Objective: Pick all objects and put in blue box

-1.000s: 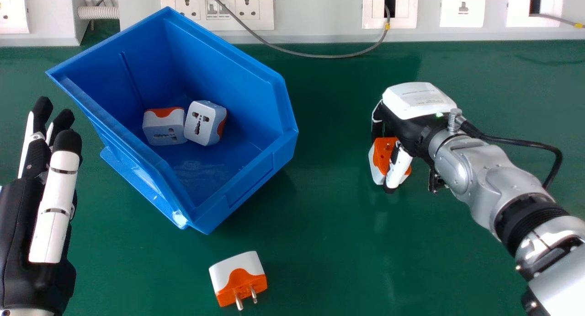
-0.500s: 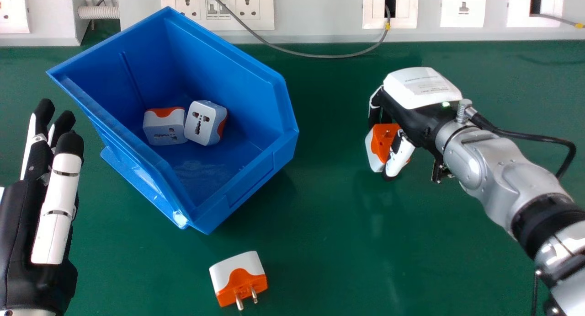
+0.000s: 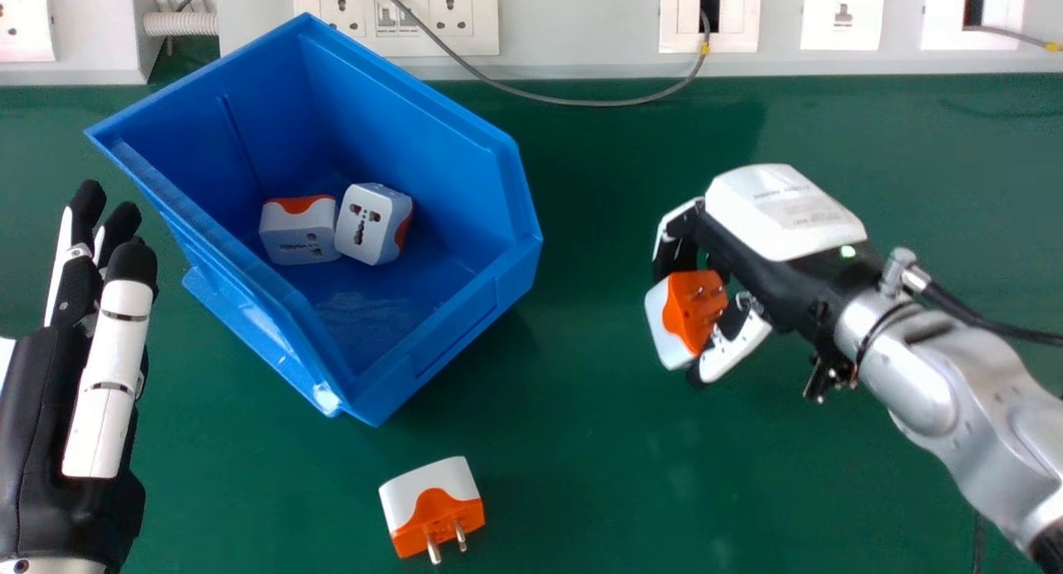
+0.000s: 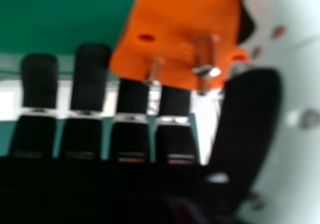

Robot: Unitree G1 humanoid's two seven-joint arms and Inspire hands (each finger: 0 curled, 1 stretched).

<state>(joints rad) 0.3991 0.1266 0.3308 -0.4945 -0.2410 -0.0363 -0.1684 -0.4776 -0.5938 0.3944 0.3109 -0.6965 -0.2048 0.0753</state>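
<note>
My right hand is holding a plug adapter beside the blue box

So my fingers and thumb are closing around an orange and white adapter, and it's sitting tilted between them, well apart from the box on the right side. In my right hand view, its orange pin side is facing me, near my thumb. Another adapter is lying on the green table, nearer the bottom edge, pins pointing down that way. Two more are resting side by side in the box. My left hand is hanging out at the left edge, fingers straight.

Annoying bits: my thumb is covering part of the held adapter, my palm is hiding behind the back of my hand, and my right forearm is running off the edge. Up close, the adapter's getting cut off and my palm area's looking nearly black.
</note>
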